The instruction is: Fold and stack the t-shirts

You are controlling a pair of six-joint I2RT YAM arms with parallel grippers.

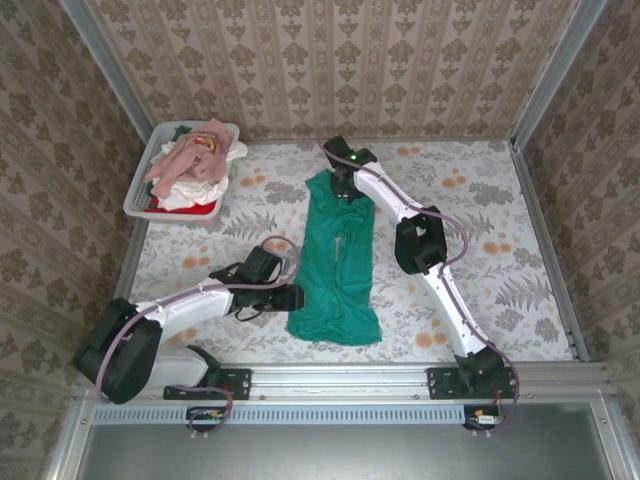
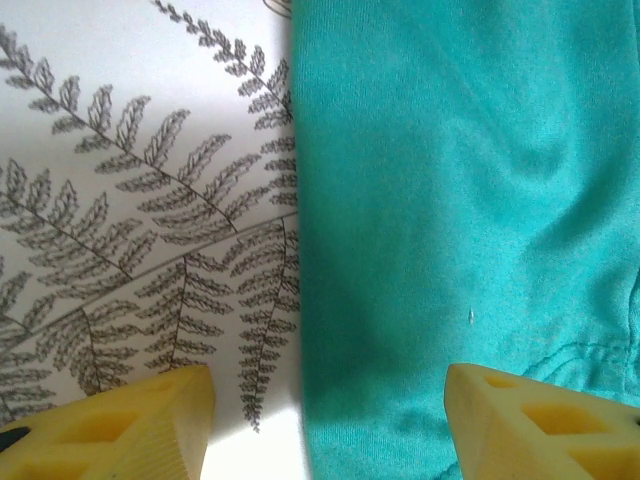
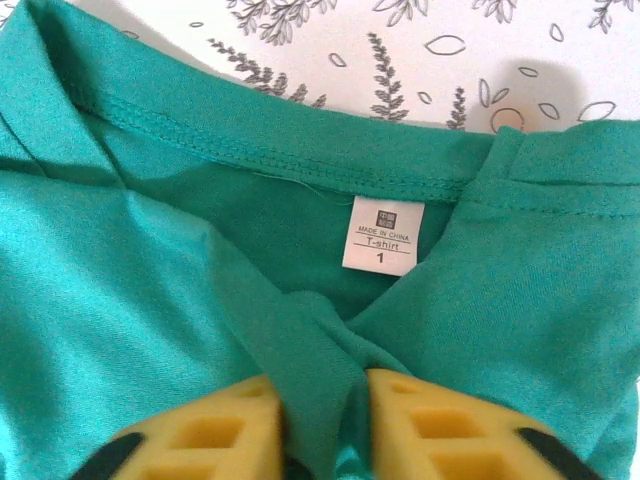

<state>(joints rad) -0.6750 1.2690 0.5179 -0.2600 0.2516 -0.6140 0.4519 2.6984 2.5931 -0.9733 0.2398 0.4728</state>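
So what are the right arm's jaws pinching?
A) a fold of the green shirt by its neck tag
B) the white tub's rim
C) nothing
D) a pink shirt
A: in the right wrist view, the right arm's jaws close on a raised fold of the teal-green t-shirt just below its white tag.

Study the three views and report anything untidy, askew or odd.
The teal-green t-shirt lies in a long narrow strip, its near end flared and rumpled. The right claw pinches a ridge of cloth below the neck tag. Pink and white shirts are heaped loosely in the white tub.
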